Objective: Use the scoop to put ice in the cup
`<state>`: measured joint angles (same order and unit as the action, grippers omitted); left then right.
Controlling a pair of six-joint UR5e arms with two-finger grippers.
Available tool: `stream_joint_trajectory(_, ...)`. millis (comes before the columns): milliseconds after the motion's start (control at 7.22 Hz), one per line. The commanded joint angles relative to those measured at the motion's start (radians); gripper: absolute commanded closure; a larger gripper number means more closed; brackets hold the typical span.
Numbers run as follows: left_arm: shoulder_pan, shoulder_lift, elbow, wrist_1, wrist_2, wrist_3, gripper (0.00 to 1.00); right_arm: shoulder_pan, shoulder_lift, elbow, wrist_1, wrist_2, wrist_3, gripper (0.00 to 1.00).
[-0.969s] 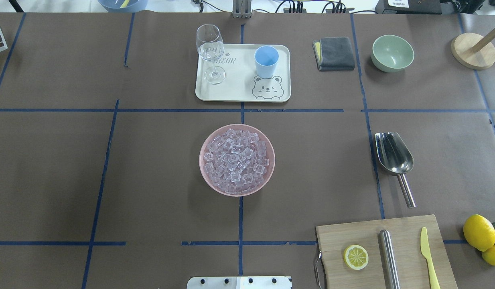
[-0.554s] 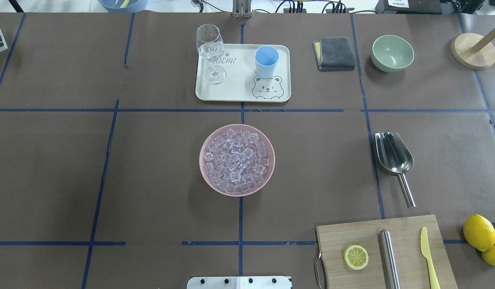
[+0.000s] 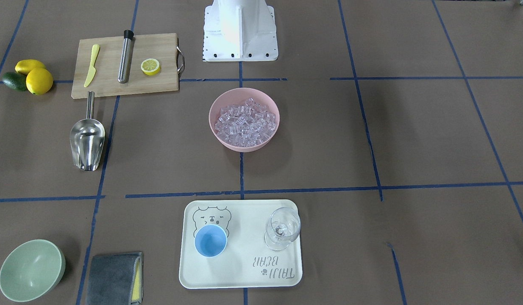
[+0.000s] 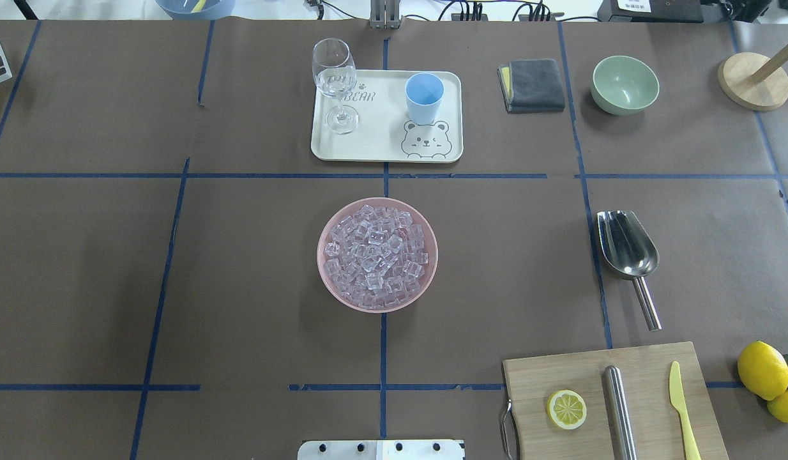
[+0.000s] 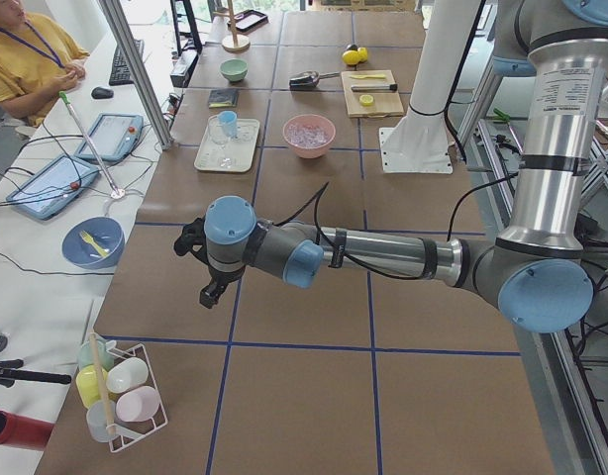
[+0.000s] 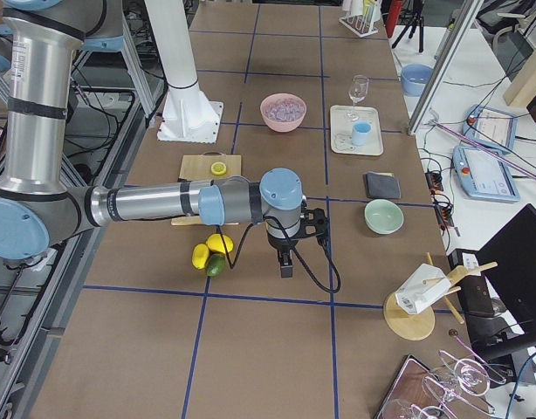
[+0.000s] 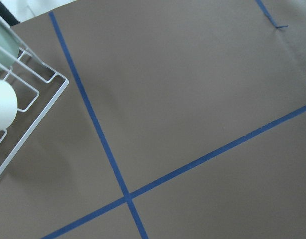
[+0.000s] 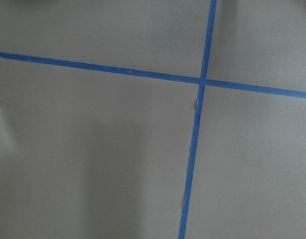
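The ice point(image 4: 376, 254) is a heap of clear cubes in a pink bowl point(image 4: 320, 255) at the table's middle. The light-blue cup point(image 4: 424, 97) stands upright on a cream tray point(image 4: 381, 144) beyond the bowl; it looks empty in the front-facing view point(image 3: 210, 240). The steel scoop point(image 4: 627, 246) lies flat to the bowl's right, handle towards the robot. My left gripper point(image 5: 210, 292) hangs over bare table far off to the left. My right gripper point(image 6: 286, 264) hangs far to the right, beyond the lemons. Both are wide open.
A stemmed glass point(image 4: 334, 76) shares the tray. A cutting board point(image 4: 649, 377) holds a lemon slice, a steel cylinder and a yellow knife. Lemons point(image 4: 762, 370), a green bowl point(image 4: 624, 84), a grey cloth point(image 4: 532, 84) and a wire cup rack point(image 5: 121, 391) stand around.
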<state>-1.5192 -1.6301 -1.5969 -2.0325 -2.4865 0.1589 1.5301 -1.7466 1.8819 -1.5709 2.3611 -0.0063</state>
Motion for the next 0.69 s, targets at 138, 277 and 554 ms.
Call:
stream_joint_trajectory(138, 0.235, -0.034, -0.002, -0.348, -0.005, 0.013, 0.0, -0.007, 0.001, -0.001, 0.0, 0.0, 0.0, 0.0)
stream_joint_trajectory(277, 0.328, -0.055, -0.009, -0.394, -0.005, 0.004, 0.0, -0.007, 0.001, -0.001, 0.002, 0.0, 0.0, 0.0)
stream_joint_trajectory(554, 0.483, -0.135, 0.001, -0.451, 0.007, -0.002, 0.0, -0.007, -0.001, 0.002, 0.008, 0.0, -0.003, 0.0)
